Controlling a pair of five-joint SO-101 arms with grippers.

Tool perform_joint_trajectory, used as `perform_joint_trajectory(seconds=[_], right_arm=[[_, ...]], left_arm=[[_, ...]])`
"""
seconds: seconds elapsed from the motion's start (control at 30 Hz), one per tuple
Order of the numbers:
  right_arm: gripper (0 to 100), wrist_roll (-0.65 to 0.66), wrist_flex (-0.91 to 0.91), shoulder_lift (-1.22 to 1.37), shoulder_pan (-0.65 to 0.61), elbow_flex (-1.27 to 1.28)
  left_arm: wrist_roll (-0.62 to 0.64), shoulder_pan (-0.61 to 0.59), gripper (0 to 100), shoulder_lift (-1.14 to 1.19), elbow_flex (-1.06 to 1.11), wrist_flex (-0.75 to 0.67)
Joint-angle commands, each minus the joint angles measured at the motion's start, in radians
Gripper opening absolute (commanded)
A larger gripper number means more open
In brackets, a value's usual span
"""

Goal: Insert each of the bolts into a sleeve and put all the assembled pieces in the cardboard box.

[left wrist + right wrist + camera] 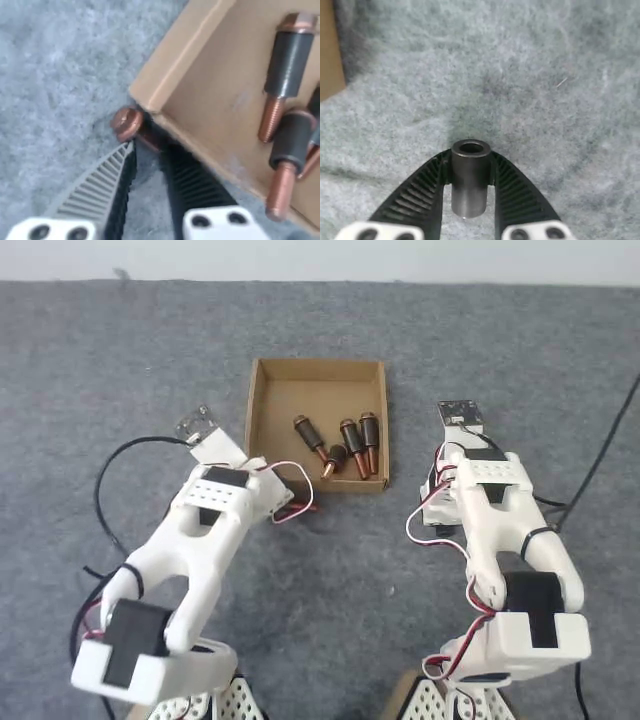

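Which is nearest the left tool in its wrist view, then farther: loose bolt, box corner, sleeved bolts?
1. The loose bolt, right by the left tool.
2. The cardboard box corner, just behind it.
3. The sleeved bolts, inside the box.

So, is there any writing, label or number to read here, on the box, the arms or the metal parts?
None can be read.
The brown cardboard box has bare walls and floor.
The dark cylindrical metal sleeve in the right gripper and the copper-coloured bolt by the left gripper show no marks.
The small circuit boards on the white arms may bear print, too small to tell.
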Motion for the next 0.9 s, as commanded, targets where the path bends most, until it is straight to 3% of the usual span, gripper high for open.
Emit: perform_joint_trajectory(seconds=[0.0, 0.3, 0.47, 0.87], right_arm=[[0.7, 0.020, -0.021, -0.012, 0.007, -0.054], [0.7, 0.020, -0.021, -0.012, 0.007, -0.054], [0.7, 0.020, -0.021, -0.012, 0.007, -0.054], [0.7, 0.020, -0.021, -0.012, 0.007, -0.054]], left_arm=[[0.006, -0.002, 16, 0.052, -0.035, -0.015], [0.025, 0.000, 15, 0.066, -0.045, 0.002], [0.021, -0.002, 0, 0.063, -0.044, 0.011], [-0.041, -0.054, 1, -0.069, -0.039, 0.170]])
